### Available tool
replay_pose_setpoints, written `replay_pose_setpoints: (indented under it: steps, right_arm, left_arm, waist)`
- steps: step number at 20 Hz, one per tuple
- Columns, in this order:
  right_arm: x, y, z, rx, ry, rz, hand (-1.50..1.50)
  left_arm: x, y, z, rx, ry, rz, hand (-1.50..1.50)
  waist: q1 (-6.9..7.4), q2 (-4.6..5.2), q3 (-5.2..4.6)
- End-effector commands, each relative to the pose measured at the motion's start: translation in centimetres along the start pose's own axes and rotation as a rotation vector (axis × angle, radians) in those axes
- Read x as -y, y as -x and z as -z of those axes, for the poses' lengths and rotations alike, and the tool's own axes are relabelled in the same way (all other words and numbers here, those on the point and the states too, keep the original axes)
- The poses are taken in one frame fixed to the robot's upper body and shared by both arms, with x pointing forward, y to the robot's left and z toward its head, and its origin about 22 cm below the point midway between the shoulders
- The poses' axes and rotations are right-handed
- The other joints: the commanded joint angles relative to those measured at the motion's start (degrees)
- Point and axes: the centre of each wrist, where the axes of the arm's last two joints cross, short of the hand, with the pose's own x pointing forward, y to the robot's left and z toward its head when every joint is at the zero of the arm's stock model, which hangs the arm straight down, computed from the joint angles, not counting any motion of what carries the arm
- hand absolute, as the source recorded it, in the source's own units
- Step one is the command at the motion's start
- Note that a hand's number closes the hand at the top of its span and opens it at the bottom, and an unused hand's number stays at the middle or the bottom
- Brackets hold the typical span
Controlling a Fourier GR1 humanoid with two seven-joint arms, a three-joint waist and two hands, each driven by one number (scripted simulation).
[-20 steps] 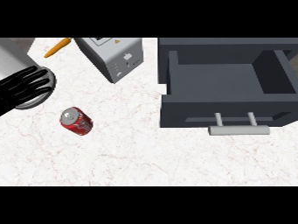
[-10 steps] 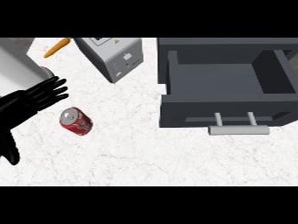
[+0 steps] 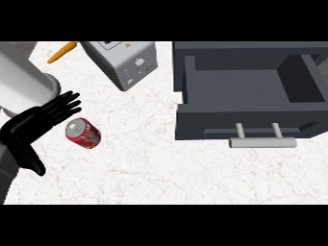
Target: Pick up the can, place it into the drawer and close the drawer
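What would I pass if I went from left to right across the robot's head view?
Black left hand → red metal can → pale grey boxy appliance → dark grey open drawer. The orange carrot lies farther back, above both the hand and the can, so its place in the order is unclear and I left it out.

1. This is looking like a kitchen: a pale, marbled counter (image 3: 195, 178) is filling the view
2. A grey toaster-like appliance (image 3: 124, 62) is standing at the far edge, with an orange carrot (image 3: 61, 52) lying near it
3. A dark grey drawer (image 3: 245, 86) with a pale bar handle (image 3: 262, 142) is sitting open on the counter's right side
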Motion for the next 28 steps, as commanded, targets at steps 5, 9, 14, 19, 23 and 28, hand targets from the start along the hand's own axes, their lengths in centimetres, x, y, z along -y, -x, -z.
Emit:
replay_pose_setpoints:
  steps: [5,9,14,19,23,28]
  right_arm:
    - [0.1,-0.4,0.2,-0.011,-0.036,-0.009,-1.50]
    - [-0.7,-1.4,-0.4,0.015,-0.034,-0.008,-1.50]
    - [0.4,-1.4,0.7,0.014,-0.027,0.009,-1.50]
    - [0.7,-0.6,-0.5,-0.003,-0.022,0.009,-1.50]
    - [0.7,-2.0,-0.7,0.012,-0.030,0.023,-1.50]
    - [0.2,-1.0,-1.2,0.005,-0.018,0.032,-1.50]
  left_arm:
    - [-2.3,2.5,-0.4,-0.026,-0.055,0.003,-1.50]
    - [-2.9,3.1,-1.4,-0.047,-0.068,0.018,-1.50]
    - [-2.3,5.3,-1.7,-0.058,-0.084,-0.010,-1.50]
    - [-0.8,7.4,-0.5,-0.074,-0.083,-0.026,-1.50]
    - [-0.5,7.6,0.3,-0.081,-0.043,-0.052,-1.50]
    - [-0.7,7.0,1.4,-0.082,-0.045,-0.074,-1.50]
  waist:
    - [-0.93,0.33,-0.08]
    - [-1.06,0.35,-0.11]
    - [-1.23,0.61,-0.17]
    - [-1.70,0.70,-0.18]
    - [-1.31,0.37,-0.13]
    - [-1.46,0.49,-0.12]
